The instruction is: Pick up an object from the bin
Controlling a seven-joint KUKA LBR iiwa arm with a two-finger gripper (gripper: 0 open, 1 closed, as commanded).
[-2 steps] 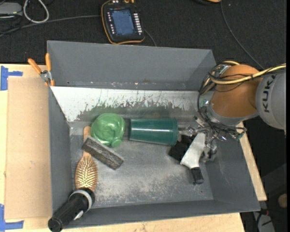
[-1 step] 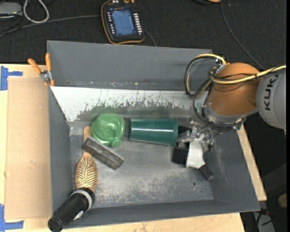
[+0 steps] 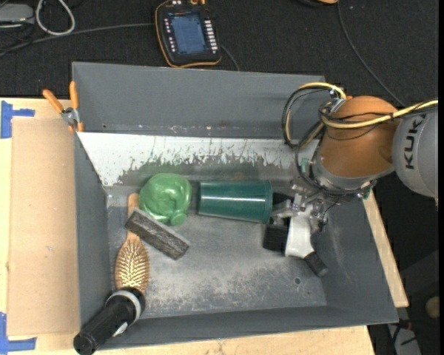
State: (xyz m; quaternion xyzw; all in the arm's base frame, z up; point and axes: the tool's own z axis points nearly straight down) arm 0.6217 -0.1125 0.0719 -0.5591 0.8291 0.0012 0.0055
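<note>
Gripper [image 3: 300, 229] down nr green cylinder [image 3: 234, 201] rt end.

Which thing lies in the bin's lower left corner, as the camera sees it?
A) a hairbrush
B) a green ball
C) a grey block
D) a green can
A: the hairbrush, with its wooden head and wooden handle, lies along the left wall of the bin and runs down into that corner.
</note>
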